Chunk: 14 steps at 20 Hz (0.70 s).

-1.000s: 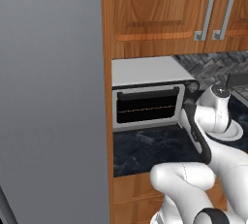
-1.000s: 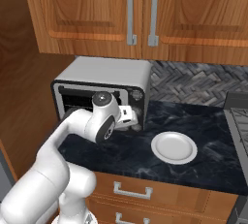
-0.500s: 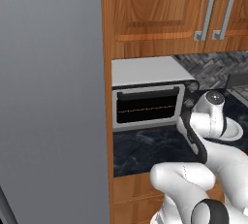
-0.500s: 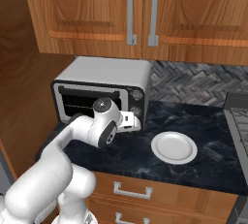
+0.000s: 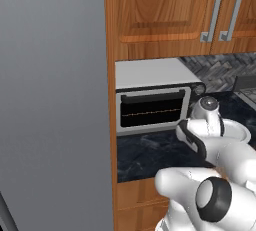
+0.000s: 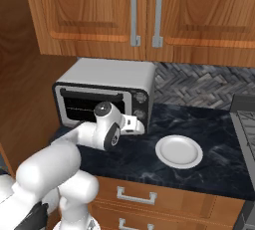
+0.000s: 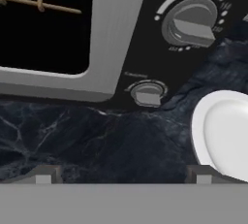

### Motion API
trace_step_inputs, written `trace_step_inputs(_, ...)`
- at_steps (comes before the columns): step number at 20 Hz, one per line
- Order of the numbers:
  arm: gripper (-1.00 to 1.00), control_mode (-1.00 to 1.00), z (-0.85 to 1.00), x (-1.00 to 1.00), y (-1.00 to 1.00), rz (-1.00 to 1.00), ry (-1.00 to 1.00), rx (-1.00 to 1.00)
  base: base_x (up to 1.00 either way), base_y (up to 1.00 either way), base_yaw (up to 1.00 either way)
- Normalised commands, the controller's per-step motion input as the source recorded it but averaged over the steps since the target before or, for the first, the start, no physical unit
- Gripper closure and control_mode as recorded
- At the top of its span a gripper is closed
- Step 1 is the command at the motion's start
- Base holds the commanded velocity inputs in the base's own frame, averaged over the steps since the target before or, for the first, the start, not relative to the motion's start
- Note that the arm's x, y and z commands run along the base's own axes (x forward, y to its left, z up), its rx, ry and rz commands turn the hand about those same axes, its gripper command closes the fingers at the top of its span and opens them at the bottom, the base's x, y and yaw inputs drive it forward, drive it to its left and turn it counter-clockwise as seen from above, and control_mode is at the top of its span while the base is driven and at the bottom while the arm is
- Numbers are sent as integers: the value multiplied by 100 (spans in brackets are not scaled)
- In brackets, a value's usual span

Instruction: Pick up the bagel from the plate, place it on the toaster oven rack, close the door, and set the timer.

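toaster oven [image 6: 107,94]: silver-white box on the dark marble counter [image 6: 209,164], under the wooden wall cabinets [image 6: 144,15], back against the herringbone backsplash [image 6: 204,84].
door [image 5: 152,111]: shut and upright against the oven front, dark glass window, bar handle along its top edge.
rack [image 5: 150,113]: seen through the door glass as a thin line across the oven cavity; in the hand view a thin wire with small beads runs behind the glass.
bagel: cannot tell where it is; nothing distinguishable on the rack through the glass.
knobs: column on the dark panel at the oven's right end; the hand view shows a large grey knob [image 7: 190,24] with a scale of dots, and a smaller knob [image 7: 147,93] below it, near the oven's bottom edge.
plate [image 6: 179,151]: white, flat on the counter, right of the oven and apart from it; bare, with no bagel on it.
gripper [image 6: 133,124]: in front of the oven's knob panel, low, just above the counter, pointing at the lower knobs; not touching the oven.
gripper state: fingers spread wide, nothing between them; tips [image 7: 44,174] show far apart at the bottom of the hand view.
arm: reaches in from the lower left of the right base view, wrist just in front of the door's lower right corner.
stove [image 6: 246,124]: edge visible on the counter well to the right of the oven, past the plate.
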Motion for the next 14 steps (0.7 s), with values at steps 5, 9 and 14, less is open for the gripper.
trace_step_inputs(5,-100,-100,-2,34,-18,-4,0,0,0,0,0)
trace_step_inputs(9,-100,-100,-1,31,-26,0,0,0,0,0,0)
trace_step_inputs(14,-100,-100,-9,25,-24,0,0,0,0,0,0)
